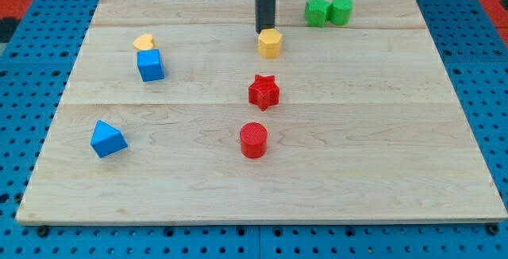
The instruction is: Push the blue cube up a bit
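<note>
The blue cube (pixel 150 65) sits on the wooden board (pixel 381 156) at the view's upper left, just below a small yellow heart block (pixel 144 43) that it nearly touches. My tip (pixel 264 31) is the end of the dark rod near the view's top centre. It stands just above a yellow hexagonal block (pixel 270 43), touching or almost touching it, and well to the right of the blue cube.
A blue triangular block (pixel 107 139) lies at the lower left. A red star block (pixel 263 92) and a red cylinder (pixel 253 140) sit in the centre. Two green blocks (pixel 329 10) stand side by side at the top right.
</note>
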